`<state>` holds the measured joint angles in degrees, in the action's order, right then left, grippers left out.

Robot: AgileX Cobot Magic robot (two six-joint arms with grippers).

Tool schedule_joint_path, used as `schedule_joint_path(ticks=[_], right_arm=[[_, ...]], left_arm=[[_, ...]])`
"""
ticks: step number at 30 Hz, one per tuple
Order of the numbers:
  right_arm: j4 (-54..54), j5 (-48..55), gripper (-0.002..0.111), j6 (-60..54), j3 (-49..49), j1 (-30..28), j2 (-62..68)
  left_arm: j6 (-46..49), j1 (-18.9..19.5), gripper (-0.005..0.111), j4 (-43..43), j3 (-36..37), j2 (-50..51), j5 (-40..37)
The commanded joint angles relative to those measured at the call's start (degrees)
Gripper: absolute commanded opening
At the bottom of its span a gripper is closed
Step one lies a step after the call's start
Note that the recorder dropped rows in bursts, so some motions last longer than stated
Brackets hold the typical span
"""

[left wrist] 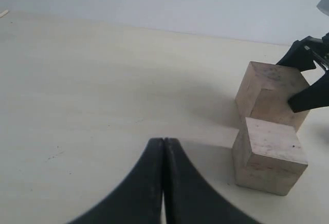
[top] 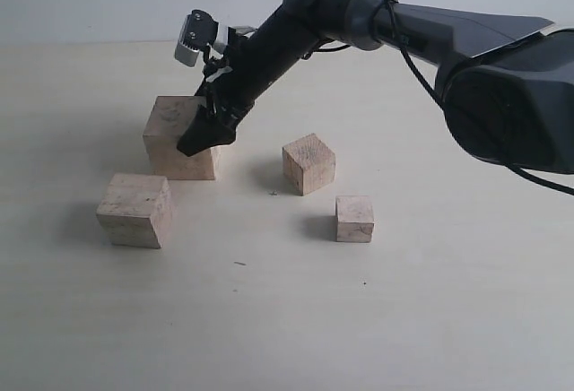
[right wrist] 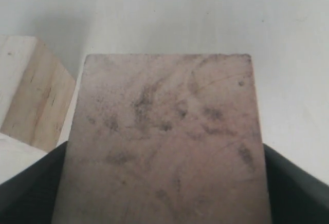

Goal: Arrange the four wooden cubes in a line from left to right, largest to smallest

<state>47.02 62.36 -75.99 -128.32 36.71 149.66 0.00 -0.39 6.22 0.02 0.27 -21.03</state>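
Observation:
Four pale wooden cubes rest on the table. The largest cube (top: 175, 135) is at the back left, and the second largest (top: 134, 210) sits in front of it. The third cube (top: 308, 163) is near the middle, with the smallest (top: 354, 219) to its front right. My right gripper (top: 204, 140) reaches across and is shut on the largest cube (right wrist: 164, 131), one black finger on each side. The second largest cube (right wrist: 31, 90) shows beside it. My left gripper (left wrist: 163, 143) is shut and empty, well above bare table, apart from both cubes (left wrist: 270, 152).
The right arm (top: 359, 14) stretches from the right edge across the back of the table. The table (top: 287, 319) is pale and plain, with a light wall behind it.

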Motion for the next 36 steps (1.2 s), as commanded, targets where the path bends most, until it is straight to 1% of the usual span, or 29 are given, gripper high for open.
schedule_joint_path(ticks=[1,9,11,14,17,24,30,36], right_arm=[[-5.7,-1.3,0.077,-2.2,0.1,-0.5,1.1],[-5.7,-1.3,0.077,-2.4,0.1,-0.5,0.7],[-5.7,-1.3,0.08,-2.0,0.1,-0.8,0.2],[-5.5,-0.4,0.087,-2.0,0.1,-1.5,-0.7],[-5.1,-0.2,0.091,-2.0,0.1,-2.0,-1.4],[-0.5,2.2,0.091,-2.0,0.1,-2.2,-1.6],[-0.7,2.8,0.091,-1.8,0.1,-2.2,-3.6],[-0.5,2.2,0.091,2.4,0.1,-2.2,-3.9]], left_arm=[[0.0,-0.3,0.0,0.0,0.0,-0.3,0.3],[0.0,-0.3,0.0,0.0,0.0,-0.3,0.3],[0.0,-0.3,0.0,0.0,0.0,-0.3,0.3],[0.0,-0.3,0.0,0.0,0.0,-0.3,0.3],[0.0,-0.3,0.0,0.0,0.0,-0.3,0.3],[0.0,-0.3,0.0,0.0,0.0,-0.3,0.3],[0.0,-0.3,0.0,0.0,0.0,-0.3,0.3],[0.0,-0.3,0.0,0.0,0.0,-0.3,0.3]])
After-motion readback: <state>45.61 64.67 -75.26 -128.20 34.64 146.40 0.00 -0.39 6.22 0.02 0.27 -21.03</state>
